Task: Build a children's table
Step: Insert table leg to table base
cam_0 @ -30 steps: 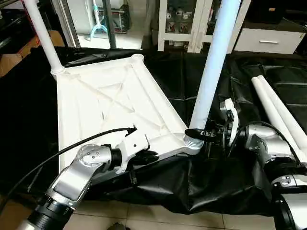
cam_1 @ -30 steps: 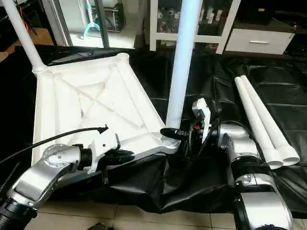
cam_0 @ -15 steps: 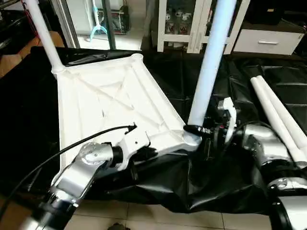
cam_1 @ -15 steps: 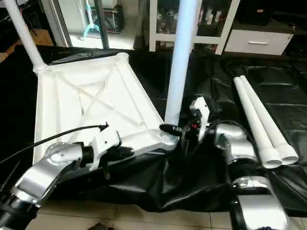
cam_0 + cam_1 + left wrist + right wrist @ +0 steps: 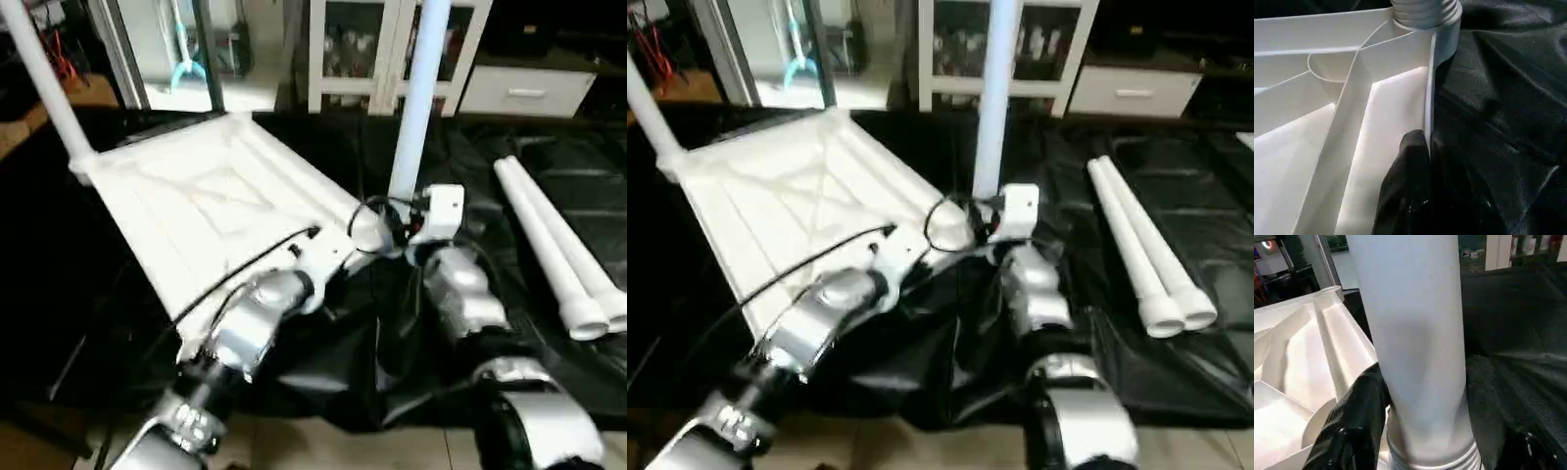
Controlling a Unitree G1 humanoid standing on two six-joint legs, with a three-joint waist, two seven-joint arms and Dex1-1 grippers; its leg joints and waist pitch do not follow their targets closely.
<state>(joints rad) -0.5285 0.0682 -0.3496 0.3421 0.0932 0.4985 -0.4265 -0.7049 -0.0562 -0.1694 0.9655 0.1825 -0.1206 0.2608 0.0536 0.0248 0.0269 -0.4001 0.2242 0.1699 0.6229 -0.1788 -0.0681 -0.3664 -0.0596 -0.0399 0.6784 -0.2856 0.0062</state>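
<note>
The left claw (image 5: 1422, 196) is pinching the tabletop's (image 5: 186, 211) stiff thin rim while the right claw (image 5: 1425, 431) is gripping the smooth, light, likely slippery leg (image 5: 1410, 333) low, near its socket at five o'clock.

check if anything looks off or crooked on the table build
Nothing looks damaged or spilled. The tabletop lies underside up; the near leg stands fairly straight in its corner socket, the far leg leans outward. Two spare legs lie on the black sheet.

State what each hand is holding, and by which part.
Left hand pinches the tabletop by its side rim. Right hand clasps the upright leg just above its threaded base.
</note>
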